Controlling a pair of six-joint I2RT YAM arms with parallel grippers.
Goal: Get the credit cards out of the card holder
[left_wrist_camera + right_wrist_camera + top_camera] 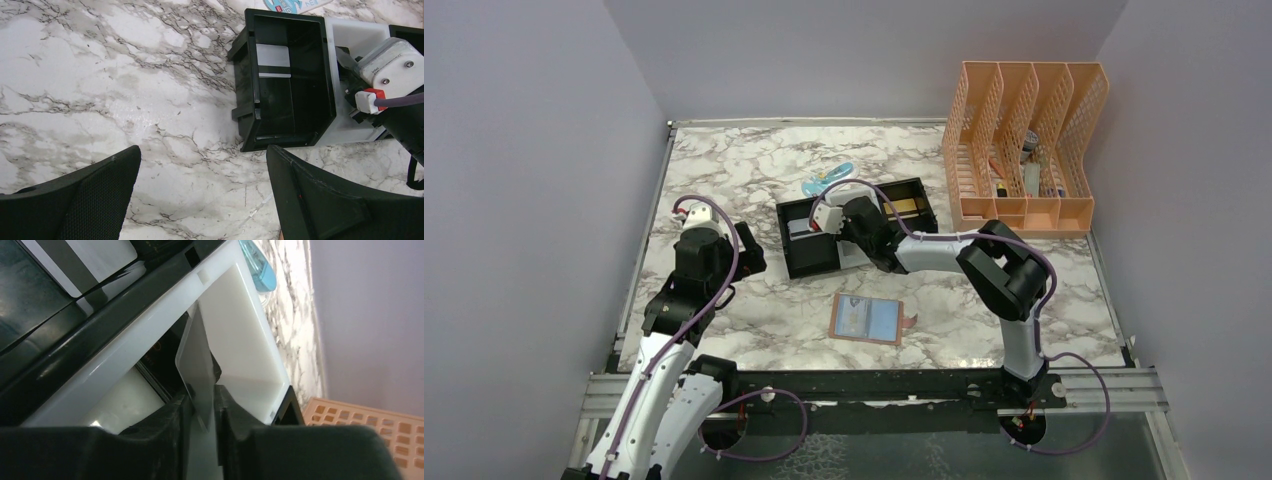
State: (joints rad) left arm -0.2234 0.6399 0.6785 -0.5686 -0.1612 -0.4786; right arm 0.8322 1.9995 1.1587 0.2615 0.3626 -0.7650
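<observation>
A black-and-white tray [812,266] sits in the middle of the marble tabletop [724,170]. Left of the tray, bare marble lies open beneath the left gripper [202,152], whose jaws stand wide apart. The tray's left black compartment is unobstructed from above and holds one flat grey card [273,61].

Over the tray's white middle compartment, the right arm [944,250] and right gripper [202,395] fill the space. A silvery card [197,360] stands between the close-set fingers.

In front of the tray lies the open card holder [866,318]. Right of the tray, an orange file rack [1024,140] walls off that side. Just behind the tray lies a small blue item [828,181].
</observation>
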